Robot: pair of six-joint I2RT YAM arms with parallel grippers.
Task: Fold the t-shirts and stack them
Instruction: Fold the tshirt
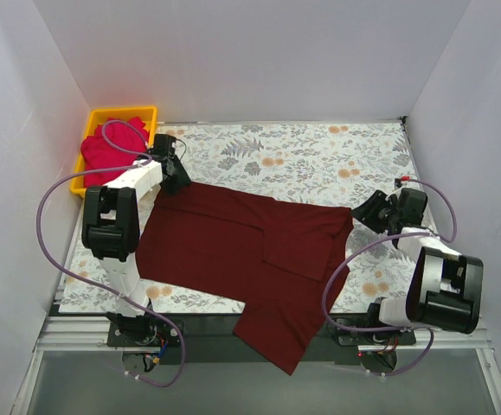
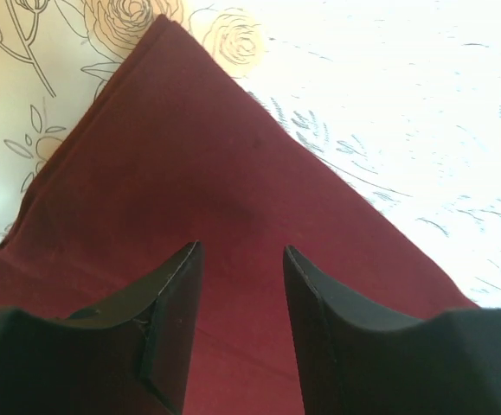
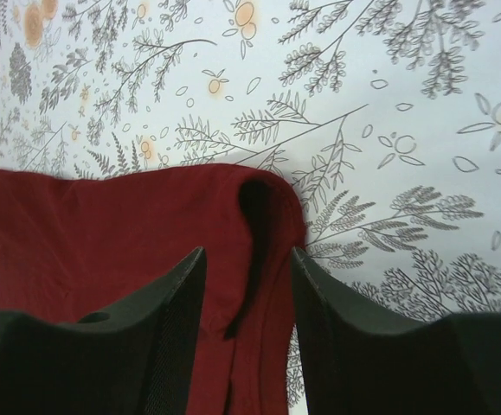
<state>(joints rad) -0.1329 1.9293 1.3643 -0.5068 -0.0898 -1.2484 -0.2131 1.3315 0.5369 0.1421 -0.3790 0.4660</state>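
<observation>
Past the far left corner of the dark maroon t-shirt point(image 1: 233, 242) sits a yellow bin point(image 1: 146, 112) holding a crumpled pinkish-red t-shirt point(image 1: 103, 154). The left gripper point(image 1: 174, 177) hovers over that same corner of the maroon shirt. Its fingers are apart with nothing between them, only flat cloth below. The maroon shirt lies spread across the floral table point(image 1: 302, 156), partly folded over itself, with its near end hanging over the table's front edge. At the maroon shirt's far right corner is the right gripper point(image 1: 367, 210). Its fingers are also apart, and a raised fold of the shirt's edge lies under the gap.
</observation>
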